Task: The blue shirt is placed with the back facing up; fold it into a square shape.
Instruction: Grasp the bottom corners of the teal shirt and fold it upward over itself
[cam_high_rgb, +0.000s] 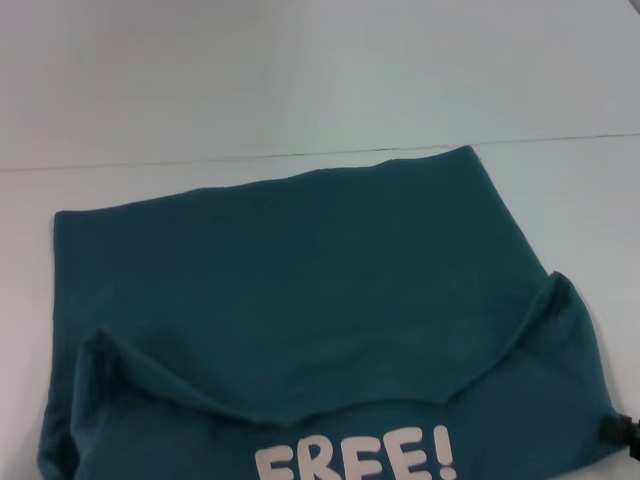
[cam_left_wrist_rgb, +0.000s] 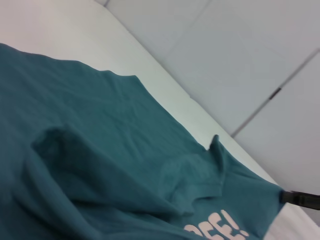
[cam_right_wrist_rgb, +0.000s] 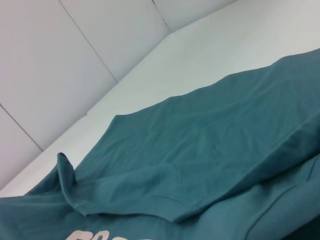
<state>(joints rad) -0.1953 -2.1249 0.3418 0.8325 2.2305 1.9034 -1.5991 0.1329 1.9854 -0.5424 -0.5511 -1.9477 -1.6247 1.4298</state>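
a: step looked like the near-hem fold. the blue shirt (cam_high_rgb: 300, 290) lay flat on the white table (cam_high_rgb: 560, 190), its near band lifted at two corners and turned up toward the far edge, print (cam_high_rgb: 355, 458) showing on the raised part.

b: grippers?

a: left gripper wasn't visible anywhere, so no call on its fingers. right gripper (cam_high_rgb: 622, 432) showed as a dark tip at the shirt's near right corner, seemingly pinching that corner, but i couldn't tell its fingers' state for sure.

b: how to do it well?

a: my read: keep both lifted corners level and carry them evenly back toward the near side, cloth taut between them. the middle sagged below the corners, so slack there could crease.

b: orientation?

a: long axis ran left to right across the table, slightly skewed, the shirt's far right corner sitting farther away than its far left. side edges already tucked straight.
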